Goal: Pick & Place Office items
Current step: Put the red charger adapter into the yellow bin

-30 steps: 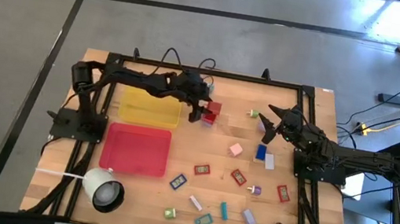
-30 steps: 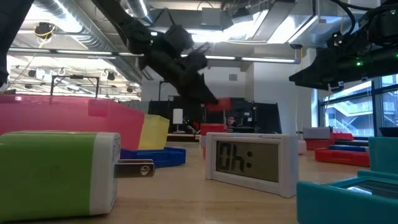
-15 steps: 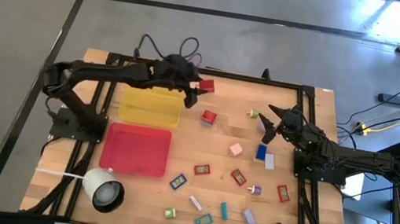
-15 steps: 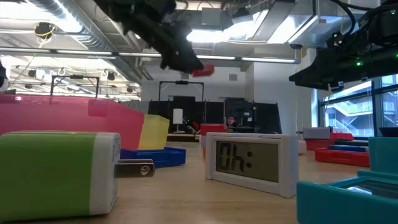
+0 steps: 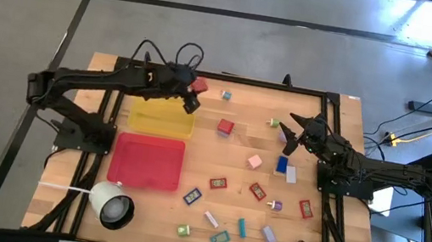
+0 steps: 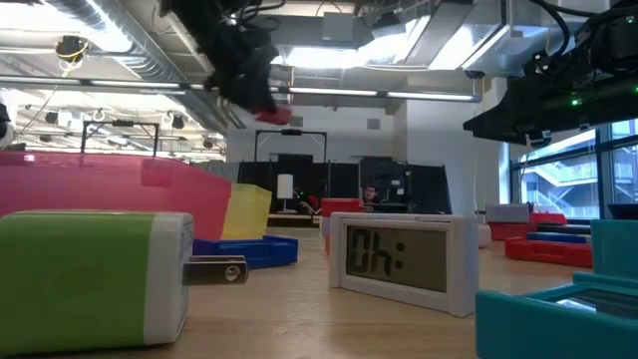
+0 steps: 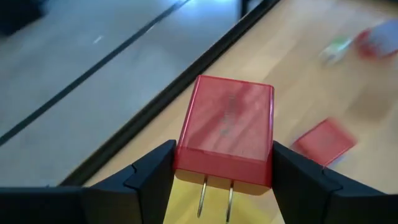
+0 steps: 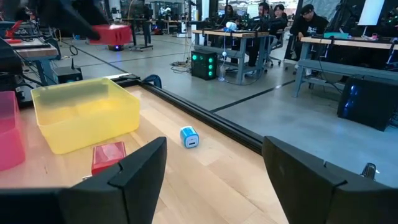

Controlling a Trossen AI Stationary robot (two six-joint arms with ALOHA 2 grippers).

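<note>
High view: wooden-topped table [image 5: 323, 120] inside a black frame, with two dark arms. The left gripper [image 5: 194, 86] is raised over the far right corner of the yellow tray [image 5: 163, 116], its fingers pinching a red plug block [image 5: 199, 85]; in the left wrist view the same block [image 7: 225, 132] is a smooth glossy box with rounded edges and two metal prongs, clamped between both dark fingers [image 7: 147, 176], with the table and black frame visible beyond it. In the low view the block [image 6: 272, 115] hangs well above the table as a small red smear under the dark arm. The right gripper [image 5: 289, 136] rests near the table's right middle, fingers spread wide with nothing between them. The red tray [image 5: 146, 161] lies beside the yellow one, towards the near edge; both are flat, rectangular and probably plastic. Loose office items lie scattered across the right half: a red cube [image 5: 225, 127], a small blue and white block [image 5: 226, 95], a pink block [image 5: 254, 161] and a blue block [image 5: 282, 164], among other pieces too small to name. A white round cup [image 5: 111, 206] with a cord sits at the near left. The low view is partly blocked by a green and white block [image 6: 95, 279] and a small display unit [image 6: 402, 261].
</note>
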